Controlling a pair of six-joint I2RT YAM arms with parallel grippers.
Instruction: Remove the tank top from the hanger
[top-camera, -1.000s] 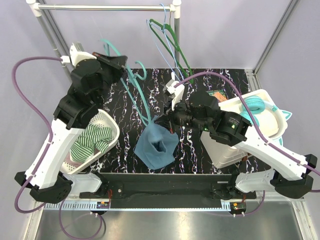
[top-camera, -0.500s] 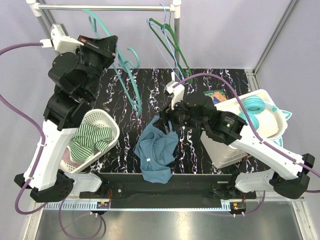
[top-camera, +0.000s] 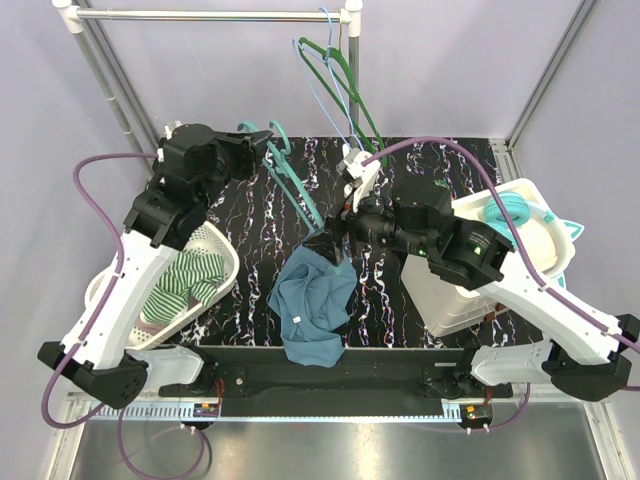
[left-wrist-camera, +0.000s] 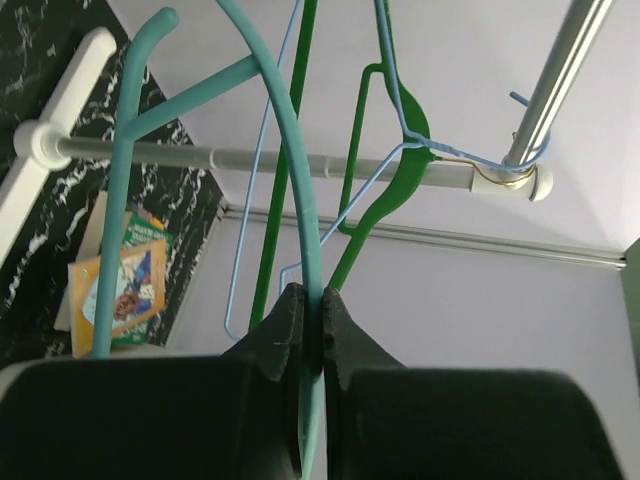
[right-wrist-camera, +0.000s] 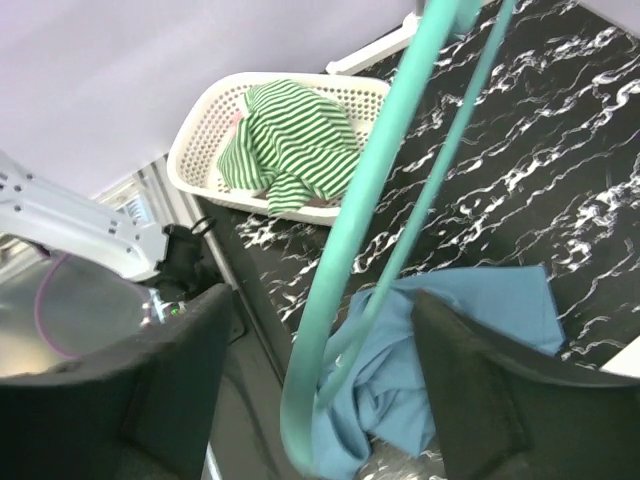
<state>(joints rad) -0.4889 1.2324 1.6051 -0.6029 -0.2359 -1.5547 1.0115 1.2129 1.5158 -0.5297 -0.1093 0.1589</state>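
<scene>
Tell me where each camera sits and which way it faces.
Top: above and behind, looking down on the table; left arm, right arm show.
Left wrist: looks up at the rail; left end effector clamps the teal hanger.
Right wrist: looks down at tank top and basket; open right end effector shows.
Shared: teal hanger, both wrist views.
</scene>
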